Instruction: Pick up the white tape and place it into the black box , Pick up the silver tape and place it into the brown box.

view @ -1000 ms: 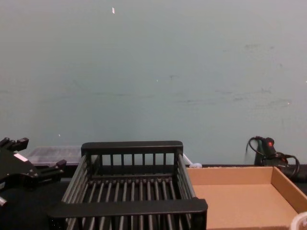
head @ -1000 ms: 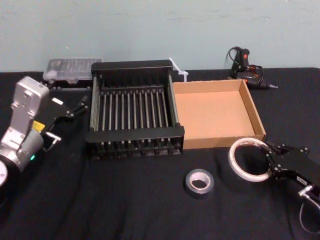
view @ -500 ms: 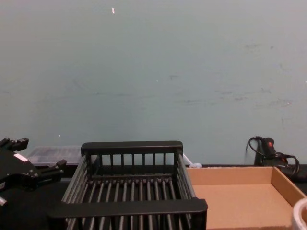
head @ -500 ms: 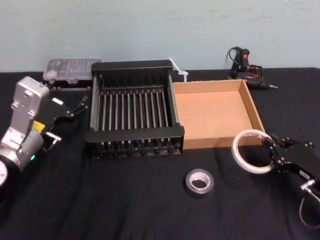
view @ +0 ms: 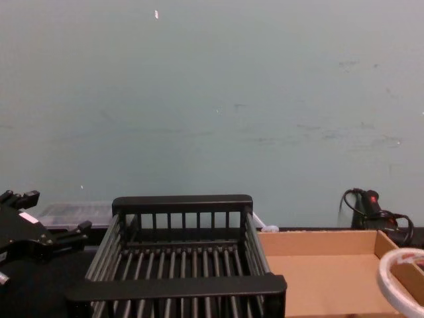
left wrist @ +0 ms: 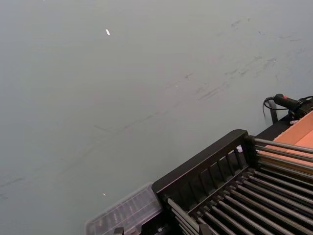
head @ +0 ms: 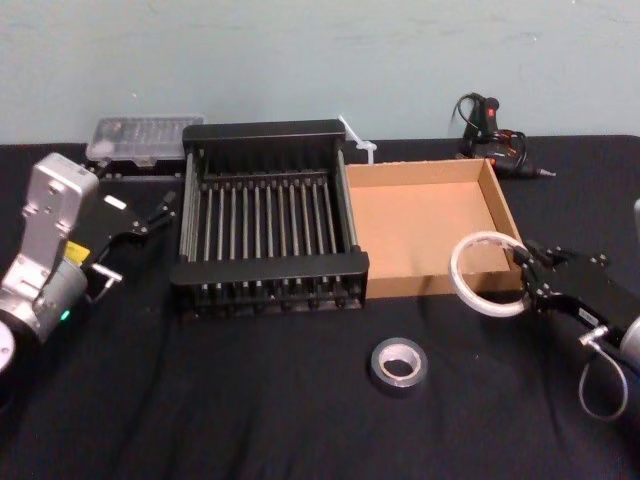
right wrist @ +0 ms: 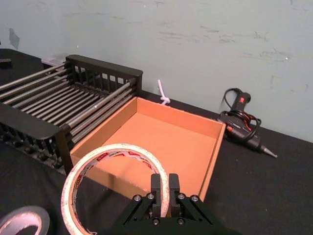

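Silver tape (head: 399,365) lies flat, lower centre of the head view. Right gripper (head: 527,270) — fingers clamped on the white tape (head: 486,273) — holds the roll lifted over the brown box's (head: 425,229) near-right corner. Black box (head: 265,215) sits centre; left gripper (head: 160,212), parked at mid-left, has its fingers apart.

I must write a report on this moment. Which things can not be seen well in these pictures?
- white tape: chest view, cut off by the edge.
- silver tape: right wrist view, cut off at the corner.
- left gripper: chest view, cut off by the edge.
- clear plastic case: contents blurred.
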`<move>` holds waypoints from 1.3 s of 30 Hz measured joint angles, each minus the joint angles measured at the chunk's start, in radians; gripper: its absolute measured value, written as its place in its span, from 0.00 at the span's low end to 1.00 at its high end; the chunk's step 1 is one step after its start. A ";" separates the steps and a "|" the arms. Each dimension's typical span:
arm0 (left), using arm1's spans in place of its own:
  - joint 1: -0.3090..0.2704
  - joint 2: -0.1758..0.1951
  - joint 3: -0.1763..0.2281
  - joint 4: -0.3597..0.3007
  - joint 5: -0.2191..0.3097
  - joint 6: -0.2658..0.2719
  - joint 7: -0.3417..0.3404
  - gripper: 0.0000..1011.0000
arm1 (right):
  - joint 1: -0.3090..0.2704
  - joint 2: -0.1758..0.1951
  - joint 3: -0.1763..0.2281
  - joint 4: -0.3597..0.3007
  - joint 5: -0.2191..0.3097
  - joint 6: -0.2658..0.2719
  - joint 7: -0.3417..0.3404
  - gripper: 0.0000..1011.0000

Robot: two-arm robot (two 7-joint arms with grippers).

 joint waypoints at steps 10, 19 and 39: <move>0.000 0.000 0.000 0.000 0.000 0.000 0.000 0.99 | 0.090 -0.030 -0.038 0.051 -0.015 0.029 -0.002 0.10; 0.000 0.000 0.000 0.000 0.000 0.000 0.000 0.99 | 0.170 -0.064 -0.062 0.102 -0.023 0.043 -0.009 0.10; 0.000 0.000 0.000 0.000 0.000 0.000 0.000 0.99 | 0.312 -0.127 -0.109 0.214 -0.030 0.054 -0.010 0.10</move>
